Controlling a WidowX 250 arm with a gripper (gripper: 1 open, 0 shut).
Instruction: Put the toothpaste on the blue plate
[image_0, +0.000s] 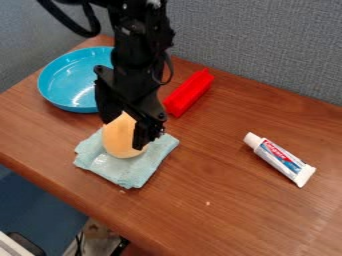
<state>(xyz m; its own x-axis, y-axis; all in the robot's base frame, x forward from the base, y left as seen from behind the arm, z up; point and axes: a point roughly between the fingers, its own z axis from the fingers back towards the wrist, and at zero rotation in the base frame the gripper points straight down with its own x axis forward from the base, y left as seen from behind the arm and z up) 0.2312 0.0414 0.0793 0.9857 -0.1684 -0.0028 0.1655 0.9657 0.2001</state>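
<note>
gripper (127, 118) is being held wide open around an orange egg-shaped object (120, 137) on the teal cloth (127, 160). toothpaste (279, 158) is lying far right, blue plate (67, 80) far left.

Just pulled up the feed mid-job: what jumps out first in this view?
The black arm dominates the centre, its gripper pointing down with jaws open around an orange egg-shaped object that sits on the pale teal cloth. The blue plate lies at the table's far left, behind the arm. The toothpaste lies alone near the right edge, far from the gripper, with a red block beside the arm.
</note>
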